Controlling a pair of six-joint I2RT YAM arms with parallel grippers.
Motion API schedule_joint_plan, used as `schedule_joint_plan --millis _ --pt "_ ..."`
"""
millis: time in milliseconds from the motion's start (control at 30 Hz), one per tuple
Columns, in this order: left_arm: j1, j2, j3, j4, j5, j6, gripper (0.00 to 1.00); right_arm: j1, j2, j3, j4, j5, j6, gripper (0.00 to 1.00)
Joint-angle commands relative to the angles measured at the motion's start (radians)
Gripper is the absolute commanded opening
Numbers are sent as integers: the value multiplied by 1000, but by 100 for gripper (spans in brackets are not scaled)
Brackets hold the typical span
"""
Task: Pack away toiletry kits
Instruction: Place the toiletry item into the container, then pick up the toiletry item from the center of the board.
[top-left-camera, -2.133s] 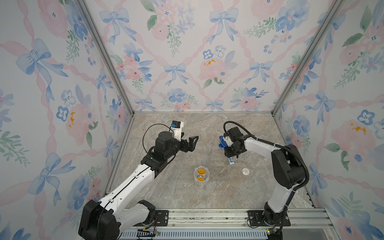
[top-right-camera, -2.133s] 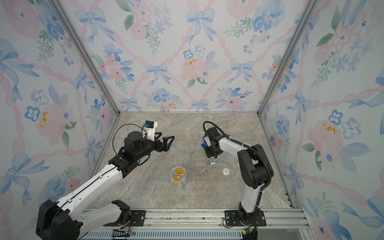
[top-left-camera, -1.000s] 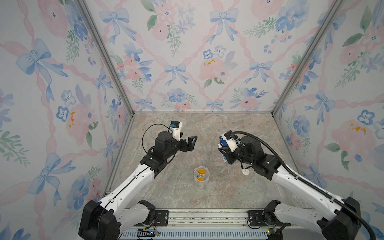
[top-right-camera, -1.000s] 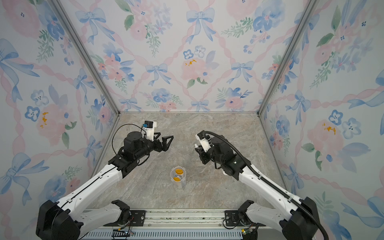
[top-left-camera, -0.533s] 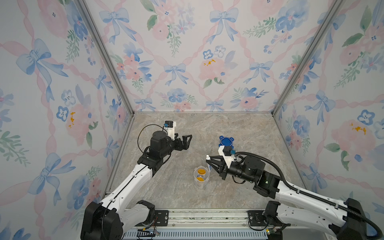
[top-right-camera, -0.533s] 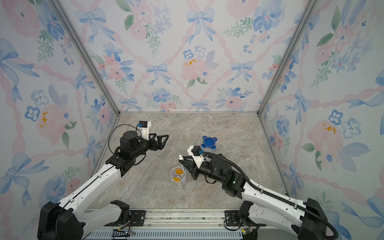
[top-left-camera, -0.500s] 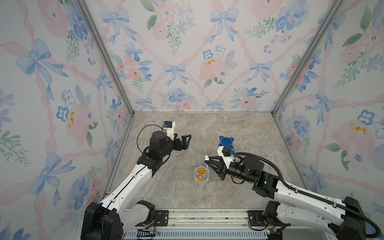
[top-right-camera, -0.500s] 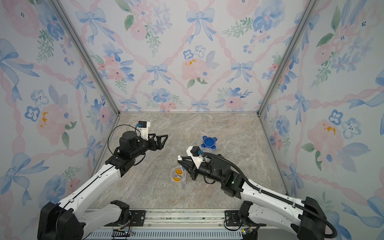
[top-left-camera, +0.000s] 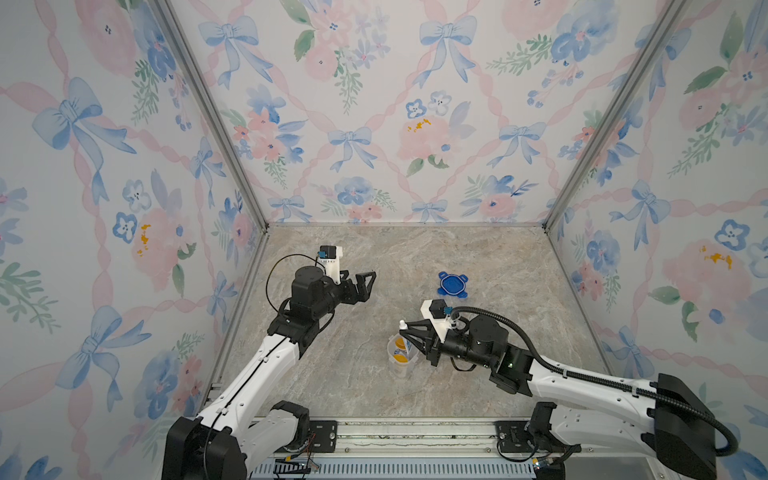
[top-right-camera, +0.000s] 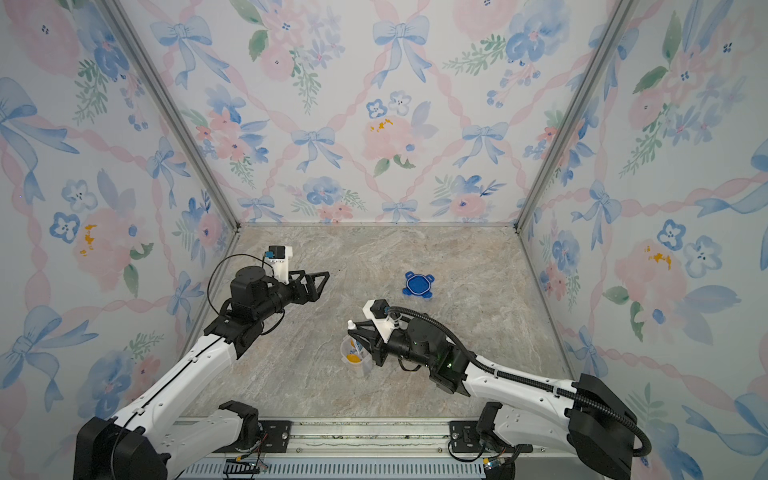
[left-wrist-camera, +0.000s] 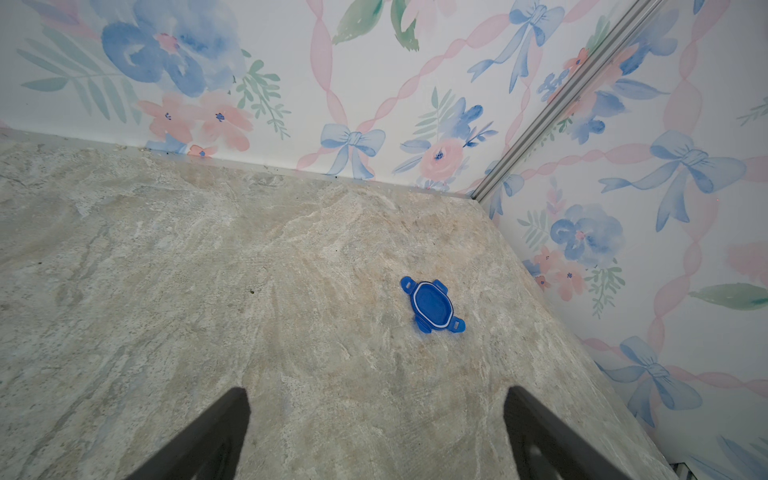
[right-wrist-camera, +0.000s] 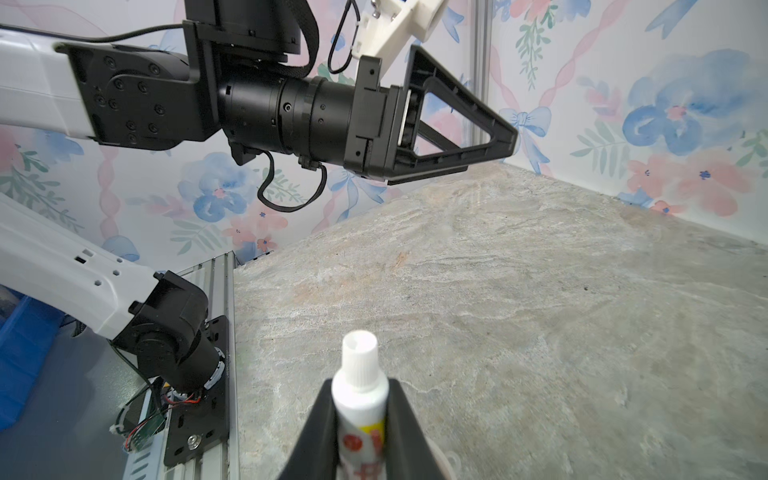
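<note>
Swung over from the blue lid (top-left-camera: 453, 286), the right tool (right-wrist-camera: 360, 399) pinches the printed tube (right-wrist-camera: 360, 401) above the cup (top-left-camera: 401, 356) — lower it straight in; left tool (top-left-camera: 362, 286) spread, idle.

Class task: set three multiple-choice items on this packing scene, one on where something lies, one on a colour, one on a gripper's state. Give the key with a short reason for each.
1. Where is the blue lid?
A. lying on the tabletop, apart from the cup
B. clipped onto the cup
C. in the left gripper

2. What colour are the caps seen inside the translucent cup?
A. green
B. orange
C. black

3. What state is the right gripper in?
A. wide open and empty
B. shut on the white tube
C. shut on the lid

Key:
1 A: both top views show it flat on the stone-pattern surface, behind the cup.
2 B: orange shows through the cup wall.
3 B: the right wrist view shows the white tube clamped between both fingers.
</note>
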Motion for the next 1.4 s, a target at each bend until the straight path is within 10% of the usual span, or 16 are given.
schedule_joint_plan --millis 0,700,933,1000,1100,1367 --pt "6 14 10 -7 23 -9 98 12 -14 -18 -21 -5 -37 21" --pt "8 25 70 -8 12 -23 98 3 -66 -2 -213 27 -130 35" --pt "-59 89 105 -9 -29 30 98 -4 -395 252 -929 509 6 67" --pt "-102 115 127 -9 -33 47 98 -82 -381 384 -1238 661 123 81" --pt "-161 149 168 -8 -25 73 98 -402 -276 473 -1511 484 157 87" --pt "-178 108 158 7 48 25 98 -833 -48 319 -1322 94 188 97"
